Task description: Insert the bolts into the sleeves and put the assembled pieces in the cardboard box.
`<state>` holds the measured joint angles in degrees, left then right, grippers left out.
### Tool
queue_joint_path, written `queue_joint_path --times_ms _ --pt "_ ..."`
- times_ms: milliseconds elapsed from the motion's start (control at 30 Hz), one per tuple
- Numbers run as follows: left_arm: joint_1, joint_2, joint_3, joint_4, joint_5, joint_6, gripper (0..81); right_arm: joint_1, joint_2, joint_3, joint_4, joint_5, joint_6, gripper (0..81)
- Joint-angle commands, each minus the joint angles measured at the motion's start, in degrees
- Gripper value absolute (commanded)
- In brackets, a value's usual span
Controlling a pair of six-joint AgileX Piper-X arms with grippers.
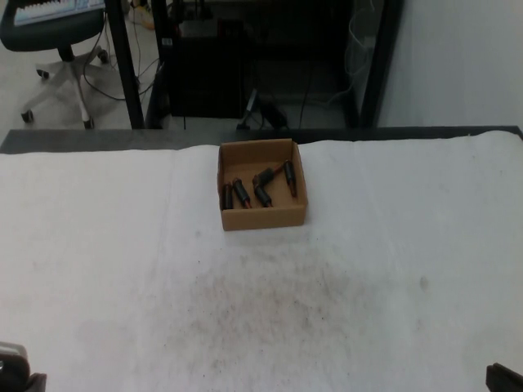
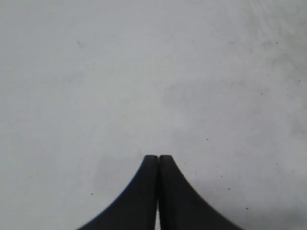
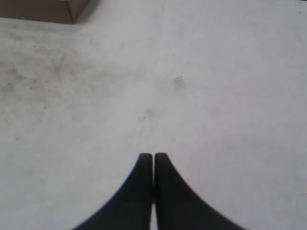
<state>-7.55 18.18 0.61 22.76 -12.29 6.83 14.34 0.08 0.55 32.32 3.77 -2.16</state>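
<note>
Nearest, the left gripper hangs over the white bench cover, jaws pressed together. The right gripper hangs above a speckled patch of the same cover, its jaws likewise pressed together. The cardboard box stands on the cover at the centre of the high view, slightly above the middle. Several dark pieces lie loose in it at differing angles. An office chair stands beyond the bench, at the frame's upper left.
</note>
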Motion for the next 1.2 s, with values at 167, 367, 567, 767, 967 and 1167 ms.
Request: queue_joint_path --times_ms 167,367,567,767,967,1167 --pt "-0.01 -0.6 -0.61 -0.29 -0.55 0.49 0.3 -0.16 -0.08 -0.54 0.04 -1.06 -0.46 0.8" --pt "-0.01 -0.6 -0.61 -0.29 -0.55 0.49 0.3 -0.16 -0.08 -0.54 0.04 -1.06 -0.46 0.8" --pt "-0.01 -0.85 -0.61 -0.55 -0.46 0.49 0.3 -0.16 -0.08 -0.54 0.04 -1.06 -0.46 0.8" --pt "-0.11 -7.17 -0.61 0.69 -0.29 0.49 0.3 -0.16 -0.08 -0.54 -0.01 -1.09 -0.46 0.8" --pt "-0.11 -18.18 -0.61 0.58 -0.29 0.49 0.3 -0.16 -0.08 -0.54 -0.01 -1.09 -0.46 0.8" --pt "0.0 -18.18 -0.61 -2.51 -0.55 0.49 0.3 -0.16 -0.08 -0.54 -0.03 -1.06 -0.46 0.8"
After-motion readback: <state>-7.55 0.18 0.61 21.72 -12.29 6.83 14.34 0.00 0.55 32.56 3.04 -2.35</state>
